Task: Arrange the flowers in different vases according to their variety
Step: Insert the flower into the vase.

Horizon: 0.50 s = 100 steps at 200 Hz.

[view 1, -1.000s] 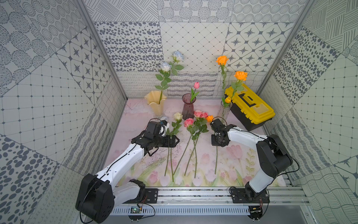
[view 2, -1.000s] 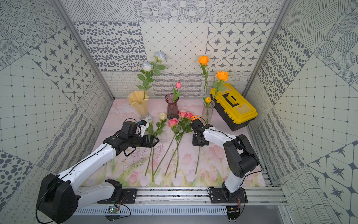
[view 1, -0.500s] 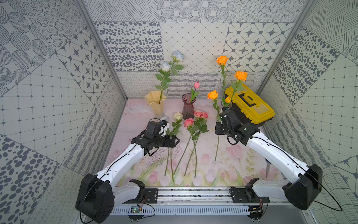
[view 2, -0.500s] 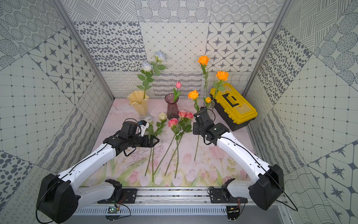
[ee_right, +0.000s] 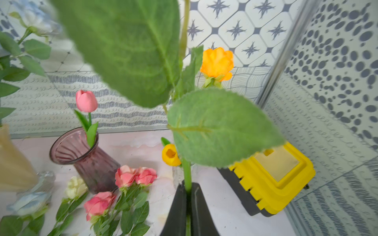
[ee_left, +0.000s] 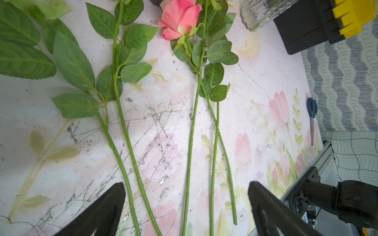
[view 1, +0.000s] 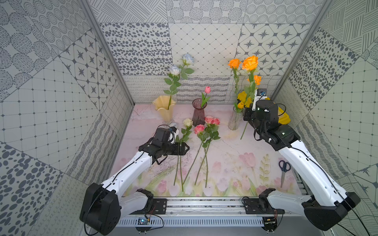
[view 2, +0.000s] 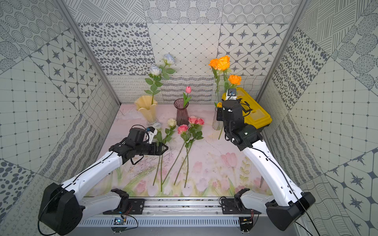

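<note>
An orange rose (view 1: 250,63) is standing upright in the air, its stem (ee_right: 187,175) pinched between the pressed-together jaws of the right arm (view 1: 302,163). A second ago it was lying on the tabletop (view 1: 225,155). Now its head is level with the orange flowers (view 1: 234,63) already in the clear vase (view 1: 234,120), and its lower end is hanging free just beside that vase. The right arm is reaching farther back than before, in front of the yellow toolbox (view 2: 255,114). Next along, the purple vase (view 1: 198,112) is holding one pink bud (view 1: 207,89), and the cream vase (view 1: 164,108) is holding two pale-blue roses (view 1: 174,70). Three pink roses (view 1: 199,128), a cream rose (view 1: 187,122) and a pale-blue rose (view 2: 157,125) are lying on the tabletop as before. The left arm (view 1: 133,169) is hovering where it was, jaws spread wide over two of the stems. Scissors (view 1: 284,166) are lying near the tabletop's right edge.
</note>
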### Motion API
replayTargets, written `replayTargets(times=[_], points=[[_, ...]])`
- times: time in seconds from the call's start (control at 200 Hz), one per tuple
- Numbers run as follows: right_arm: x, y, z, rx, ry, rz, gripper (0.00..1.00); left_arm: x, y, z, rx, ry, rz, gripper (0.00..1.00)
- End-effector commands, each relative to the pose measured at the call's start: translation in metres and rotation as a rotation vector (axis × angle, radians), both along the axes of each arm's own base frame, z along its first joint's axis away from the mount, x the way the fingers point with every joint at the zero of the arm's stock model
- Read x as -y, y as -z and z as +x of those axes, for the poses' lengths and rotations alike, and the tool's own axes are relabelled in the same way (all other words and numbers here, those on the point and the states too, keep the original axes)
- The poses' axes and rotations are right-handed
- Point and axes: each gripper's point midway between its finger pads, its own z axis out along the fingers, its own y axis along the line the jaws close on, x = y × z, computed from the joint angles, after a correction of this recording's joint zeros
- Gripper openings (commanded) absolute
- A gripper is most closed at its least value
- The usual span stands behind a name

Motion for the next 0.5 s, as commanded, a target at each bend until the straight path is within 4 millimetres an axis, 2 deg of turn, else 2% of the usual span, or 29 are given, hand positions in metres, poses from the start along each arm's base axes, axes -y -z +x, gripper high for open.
replayTargets(times=[0.0, 0.115, 0.235, 0.495], points=[[0.025, -0.048, 0.013, 0.167, 0.111, -0.06, 0.0, 0.001, -0.006, 0.002, 0.016, 0.012, 0.0, 0.99], [0.041, -0.066, 0.023, 0.262, 0.18, -0.073, 0.0, 0.001, -0.006, 0.002, 0.016, 0.011, 0.002, 0.99], [0.045, -0.073, 0.038, 0.33, 0.221, -0.086, 0.0, 0.001, -0.005, 0.002, 0.015, 0.011, 0.003, 0.99], [0.043, -0.067, 0.079, 0.377, 0.283, -0.078, 0.0, 0.0, -0.004, 0.002, 0.013, 0.01, 0.011, 0.99]])
